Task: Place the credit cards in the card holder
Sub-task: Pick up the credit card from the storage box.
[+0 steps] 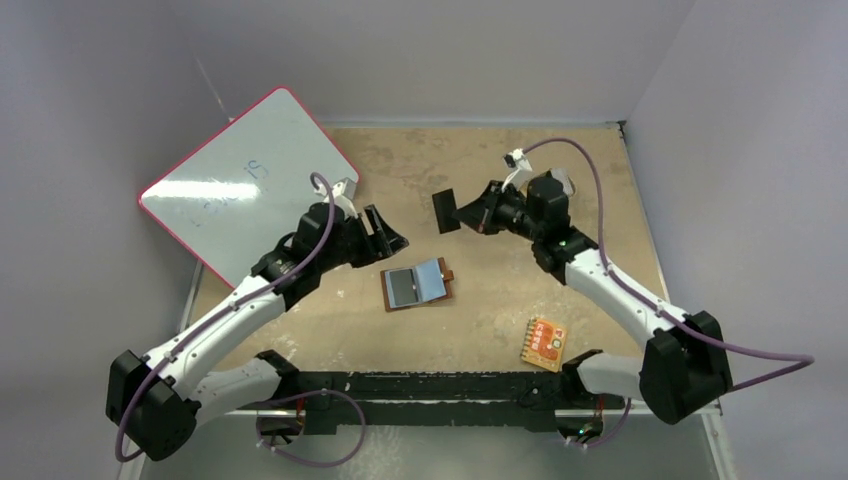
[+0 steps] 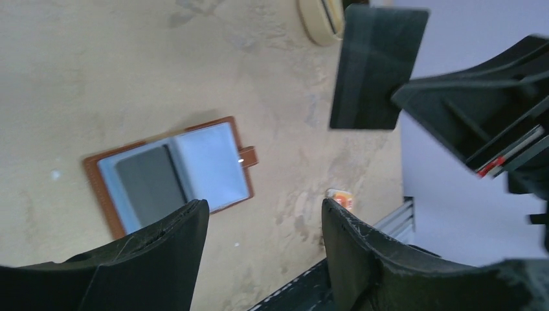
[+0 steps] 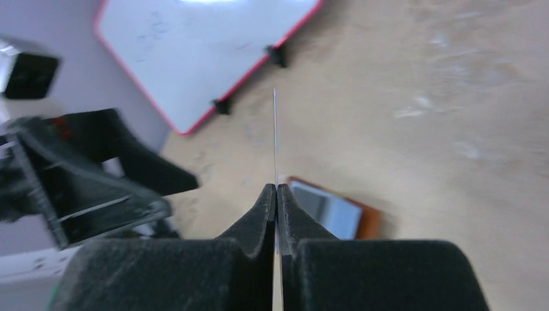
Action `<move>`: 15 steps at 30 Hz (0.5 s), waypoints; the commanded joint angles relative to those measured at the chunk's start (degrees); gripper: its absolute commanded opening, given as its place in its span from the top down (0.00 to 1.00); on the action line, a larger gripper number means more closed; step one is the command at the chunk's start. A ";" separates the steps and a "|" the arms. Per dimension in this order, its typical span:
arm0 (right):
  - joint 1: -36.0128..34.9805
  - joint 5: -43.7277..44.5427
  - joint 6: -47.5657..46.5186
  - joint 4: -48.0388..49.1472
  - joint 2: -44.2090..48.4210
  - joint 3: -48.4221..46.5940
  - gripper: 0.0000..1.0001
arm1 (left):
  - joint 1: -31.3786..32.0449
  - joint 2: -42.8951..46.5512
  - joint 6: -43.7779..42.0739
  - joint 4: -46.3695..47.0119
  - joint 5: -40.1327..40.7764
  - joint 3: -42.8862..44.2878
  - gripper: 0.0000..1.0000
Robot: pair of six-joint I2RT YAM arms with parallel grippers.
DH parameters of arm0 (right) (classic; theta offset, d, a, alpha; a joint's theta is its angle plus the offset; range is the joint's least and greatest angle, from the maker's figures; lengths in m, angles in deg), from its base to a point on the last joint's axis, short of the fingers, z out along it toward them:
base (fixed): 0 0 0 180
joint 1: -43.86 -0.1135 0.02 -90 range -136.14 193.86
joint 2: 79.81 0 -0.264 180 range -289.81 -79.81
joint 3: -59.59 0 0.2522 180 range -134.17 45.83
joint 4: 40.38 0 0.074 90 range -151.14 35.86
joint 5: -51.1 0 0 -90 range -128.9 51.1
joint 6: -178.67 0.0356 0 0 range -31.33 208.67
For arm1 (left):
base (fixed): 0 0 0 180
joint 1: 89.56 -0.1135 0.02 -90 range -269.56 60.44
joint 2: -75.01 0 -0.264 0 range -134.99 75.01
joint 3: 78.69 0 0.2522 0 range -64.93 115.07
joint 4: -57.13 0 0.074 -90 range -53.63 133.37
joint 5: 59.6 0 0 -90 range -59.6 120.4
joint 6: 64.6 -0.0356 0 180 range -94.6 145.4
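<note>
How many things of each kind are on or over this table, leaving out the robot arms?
Black cards: 2, one in the right gripper, one in a holder pocket
Brown card holder: 1
Orange-red notebook: 1
Whiteboard: 1
Tan dish: 1
Total: 6

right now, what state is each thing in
card holder, open, lying flat
held credit card, in the air, pinched at one edge
second credit card, tucked in a holder pocket
right hand, shut on the held credit card
left hand, open, empty
orange notebook, lying flat
</note>
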 commanded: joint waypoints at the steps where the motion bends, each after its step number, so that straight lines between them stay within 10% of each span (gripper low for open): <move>1: -4.07 -5.57 17.72 23.12 4.20 6.26 1.00 | -0.21 -0.02 9.03 14.83 -6.09 -0.38 0.37; 15: -9.51 -6.13 26.05 33.18 5.06 9.01 1.00 | -0.21 2.76 13.38 24.89 -4.92 -2.12 0.51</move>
